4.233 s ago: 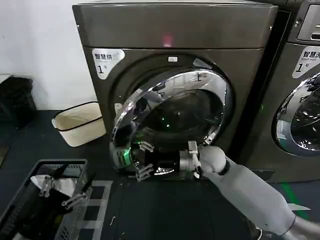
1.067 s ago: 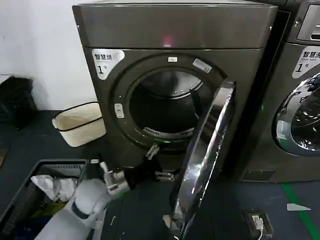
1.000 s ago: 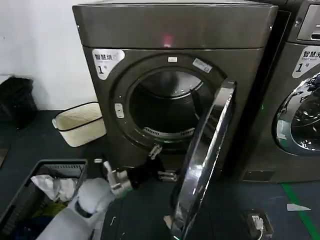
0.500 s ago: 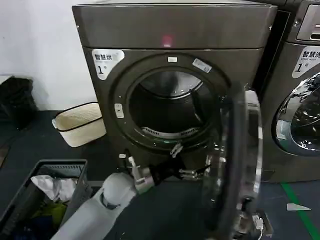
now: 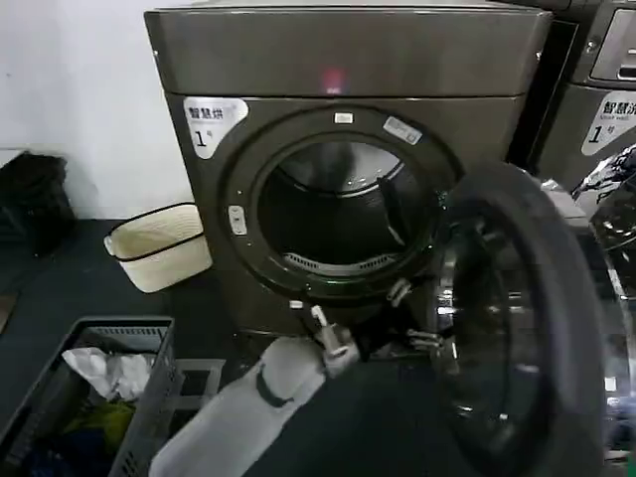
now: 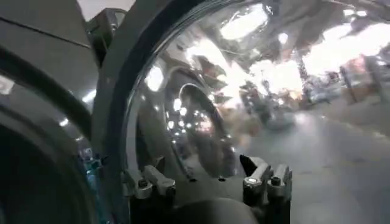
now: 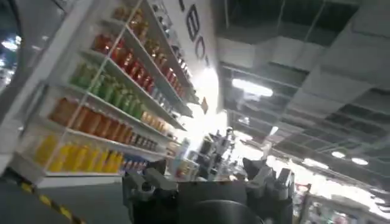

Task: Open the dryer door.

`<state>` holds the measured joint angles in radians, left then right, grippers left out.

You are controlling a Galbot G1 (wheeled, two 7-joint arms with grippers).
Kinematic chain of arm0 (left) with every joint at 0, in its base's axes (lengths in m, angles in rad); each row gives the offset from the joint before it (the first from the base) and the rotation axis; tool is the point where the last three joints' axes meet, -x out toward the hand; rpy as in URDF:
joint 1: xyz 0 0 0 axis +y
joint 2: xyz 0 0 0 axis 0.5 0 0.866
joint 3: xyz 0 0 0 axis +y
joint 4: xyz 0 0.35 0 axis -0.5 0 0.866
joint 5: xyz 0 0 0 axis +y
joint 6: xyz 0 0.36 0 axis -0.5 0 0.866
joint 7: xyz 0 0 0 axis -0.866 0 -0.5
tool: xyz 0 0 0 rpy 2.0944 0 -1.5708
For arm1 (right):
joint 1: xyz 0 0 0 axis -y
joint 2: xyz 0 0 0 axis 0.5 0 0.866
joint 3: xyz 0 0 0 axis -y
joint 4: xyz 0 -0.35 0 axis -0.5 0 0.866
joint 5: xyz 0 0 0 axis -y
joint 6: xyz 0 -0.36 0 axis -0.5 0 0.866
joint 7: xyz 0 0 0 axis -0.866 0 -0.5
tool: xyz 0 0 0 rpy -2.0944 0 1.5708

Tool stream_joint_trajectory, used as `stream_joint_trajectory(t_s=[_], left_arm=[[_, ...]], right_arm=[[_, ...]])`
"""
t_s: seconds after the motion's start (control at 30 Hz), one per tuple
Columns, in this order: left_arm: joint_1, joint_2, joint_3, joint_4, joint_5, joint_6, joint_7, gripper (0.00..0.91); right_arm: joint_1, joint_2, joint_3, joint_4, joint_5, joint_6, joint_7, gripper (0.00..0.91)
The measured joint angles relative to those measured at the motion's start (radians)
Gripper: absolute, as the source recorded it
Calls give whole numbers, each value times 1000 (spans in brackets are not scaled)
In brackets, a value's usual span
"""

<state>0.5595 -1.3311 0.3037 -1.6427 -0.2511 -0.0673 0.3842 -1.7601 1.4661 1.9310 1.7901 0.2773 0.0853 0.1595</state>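
Your big dark bronze-grey front-loading dryer [image 5: 338, 70] stands ahead against the wall, its round opening bare and the drum visible inside. White label at its upper left corner [image 5: 214, 119]: Chinese characters, then a large "1". A pink indicator light [image 5: 333, 79] glows on the top panel.

The large round porthole dryer door [image 5: 517, 328] is swung wide out to the right, hinged on that side, grey inner rim and dark glass facing you.

Your left gripper [image 5: 405, 316] reaches in low between the opening and the door, just beside the door's inner rim; fingers released, spread apart, grasping nothing. In the left wrist view the same gripper [image 6: 207, 182] sits close to the door's glass [image 6: 274, 91].

The right gripper [image 7: 207, 179] points away at shop shelves of coloured bottles [image 7: 103, 115], fingers spread and empty; large wall lettering there is cut off, unreadable.

A neighbouring machine [image 5: 606, 109] at right carries a similar white label. On the floor left: a cream basket [image 5: 159, 245] and a dark grey laundry crate [image 5: 89, 397].
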Motion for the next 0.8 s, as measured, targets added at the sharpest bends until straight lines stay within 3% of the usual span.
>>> stream_joint_trajectory(t_s=[0.8], left_arm=[[-156,-221,83,264,20,-12,-47,907]], right_arm=[[-10,85,45,-33,-76,-19,180,907]])
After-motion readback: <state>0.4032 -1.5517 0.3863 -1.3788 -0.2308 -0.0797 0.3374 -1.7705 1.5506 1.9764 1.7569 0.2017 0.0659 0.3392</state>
